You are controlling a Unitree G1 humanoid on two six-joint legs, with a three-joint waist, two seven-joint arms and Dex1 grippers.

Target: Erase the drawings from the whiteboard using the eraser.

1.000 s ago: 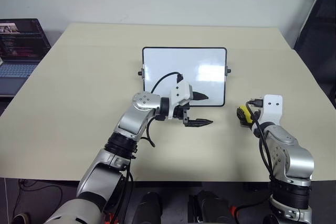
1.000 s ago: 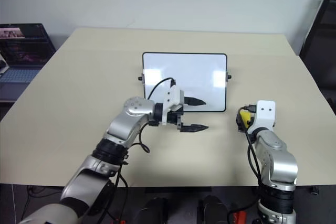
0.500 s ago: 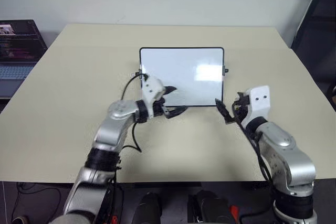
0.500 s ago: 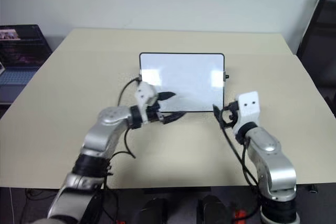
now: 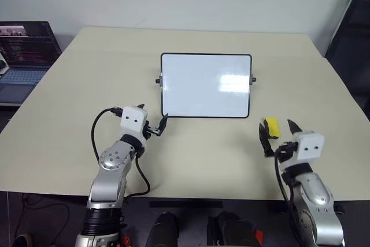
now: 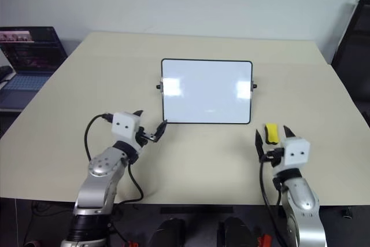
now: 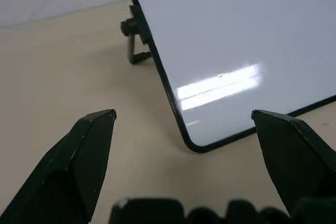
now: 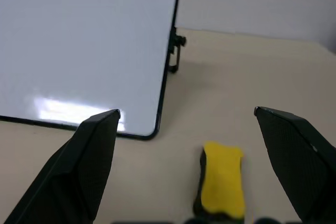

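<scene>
Both grippers, left (image 5: 155, 127) and right (image 5: 278, 135), spread empty; eraser (image 5: 271, 127) lies off the whiteboard's (image 5: 205, 85) right corner, bare table (image 5: 196, 148) between

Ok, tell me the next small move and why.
Probably none beyond resting both arms: the whiteboard looks clean, with no marks I can make out. The eraser lies on the table, between the open fingers of the right tool but not gripped. The left tool is open too, just short of the board's lower corner.
</scene>
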